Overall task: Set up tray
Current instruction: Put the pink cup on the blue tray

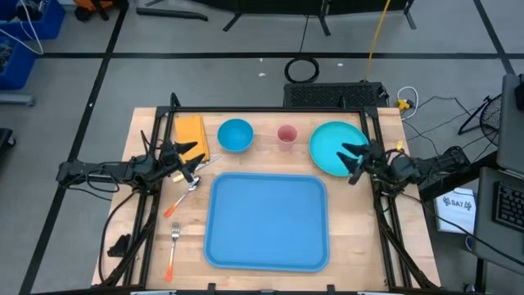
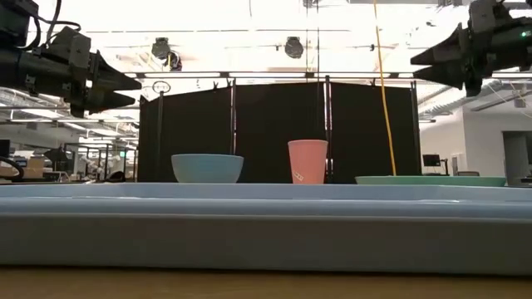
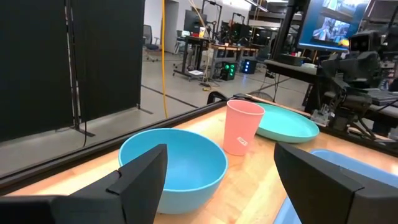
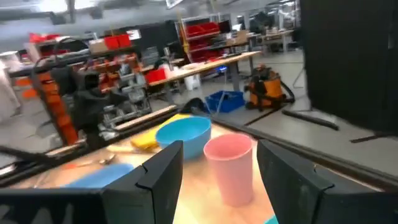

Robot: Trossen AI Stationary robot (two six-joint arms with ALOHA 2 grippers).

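1. Low view: tray [image 2: 266, 224] cut off at both side edges; hides the bases of bowl [image 2: 207, 168], cup [image 2: 307, 161] and plate [image 2: 430, 180] behind it.
2. Left wrist view: only a corner of tray showing beside cup.

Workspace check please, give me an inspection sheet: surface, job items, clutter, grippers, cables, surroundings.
Surface: wooden table, mostly covered by the setup.
Job items: tray lies flat at the table's middle, nothing on it.
Clutter: bowl, pink cup and plate in a row behind the tray; yellow cloth at the left; spoon and fork left of the tray.
Grippers: left gripper open, in the air over the cloth's edge; right gripper open, in the air over the plate.
Cables: a coil on the floor behind the table.
Surroundings: black screens behind the table.
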